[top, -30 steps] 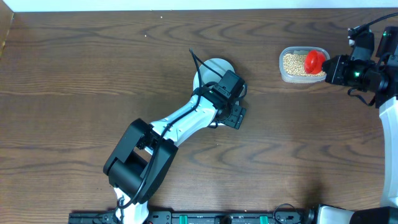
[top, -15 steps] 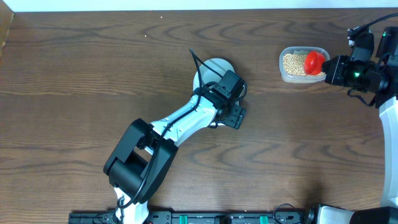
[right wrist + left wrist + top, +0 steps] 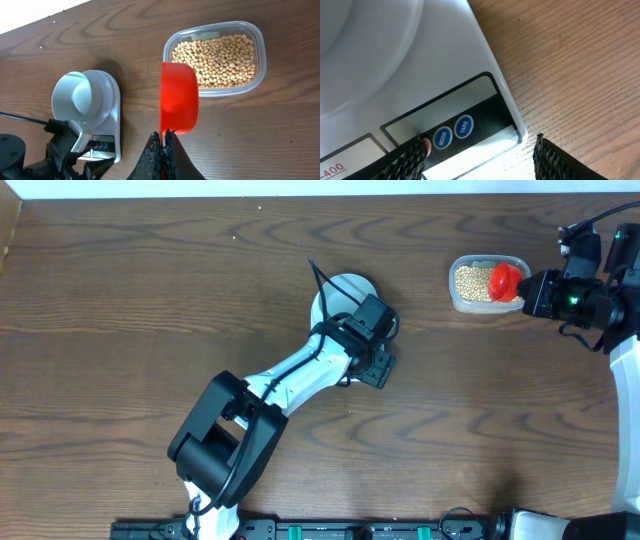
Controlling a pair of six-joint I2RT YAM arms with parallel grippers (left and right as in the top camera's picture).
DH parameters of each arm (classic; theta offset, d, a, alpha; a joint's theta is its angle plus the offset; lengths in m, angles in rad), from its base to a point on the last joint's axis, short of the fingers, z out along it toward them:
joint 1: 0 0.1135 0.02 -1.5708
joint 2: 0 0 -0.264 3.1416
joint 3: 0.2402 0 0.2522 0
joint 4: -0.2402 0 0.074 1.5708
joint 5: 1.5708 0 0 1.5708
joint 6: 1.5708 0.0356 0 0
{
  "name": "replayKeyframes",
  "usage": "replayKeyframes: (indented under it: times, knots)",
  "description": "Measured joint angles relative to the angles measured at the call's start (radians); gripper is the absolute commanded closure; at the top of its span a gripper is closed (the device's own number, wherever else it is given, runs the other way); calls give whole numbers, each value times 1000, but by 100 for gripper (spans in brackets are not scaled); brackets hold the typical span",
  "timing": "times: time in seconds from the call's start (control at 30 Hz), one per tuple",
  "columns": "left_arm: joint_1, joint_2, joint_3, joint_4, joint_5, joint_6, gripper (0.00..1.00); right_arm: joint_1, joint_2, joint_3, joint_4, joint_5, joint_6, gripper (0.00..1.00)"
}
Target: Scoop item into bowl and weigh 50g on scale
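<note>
The white scale (image 3: 111,116) carries the pale bowl (image 3: 81,93), which looks bare inside. My left gripper (image 3: 479,142) is open low over the scale's button corner. Its left fingertip (image 3: 415,150) half covers the red button, beside the blue MODE and TARE buttons (image 3: 464,126). From overhead the left gripper (image 3: 377,368) covers most of the scale, just below the bowl (image 3: 347,284). My right gripper (image 3: 164,136) is shut on the handle of a red scoop (image 3: 178,96), held beside the clear tub of beans (image 3: 220,58). No beans show in the scoop.
The bean tub (image 3: 478,283) stands at the table's far right, with the red scoop (image 3: 506,278) over its right end and the right gripper (image 3: 530,292) to the right of it. The left arm (image 3: 285,385) stretches diagonally from the near edge. Bare wood lies between scale and tub.
The left gripper's jaws have narrowed slightly over the scale's buttons. The right arm and scoop have not moved.
</note>
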Motion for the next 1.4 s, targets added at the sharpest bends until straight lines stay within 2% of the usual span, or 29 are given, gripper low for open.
replayKeyframes:
  times: [0.23, 0.27, 0.4, 0.63, 0.7, 0.87, 1.07, 1.4]
  knots:
    - [-1, 0, 0, 1, -1, 10, 27, 0, 0, 0, -18, 0, 0, 99]
    - [-1, 0, 0, 1, -2, 11, 23, 0, 0, 0, -20, 0, 0, 99]
    - [-2, 1, 3, 2, 3, 15, 14, 0, 0, 0, -20, 0, 0, 99]
    - [-3, -4, 8, 3, 11, 18, 11, 0, 0, 0, -19, 0, 0, 99]
    - [-3, -13, 8, 2, 14, 17, 8, 0, 0, 0, -17, 0, 0, 99]
    - [0, -135, 8, 1, 10, 16, 2, 0, 0, 0, -2, 0, 0, 99]
    - [22, -344, 8, -5, 10, 18, 1, 0, 0, 0, 2, 0, 0, 99]
    - [98, -377, 10, -187, -50, 28, 1, 0, 0, 0, 16, 3, 0, 99]
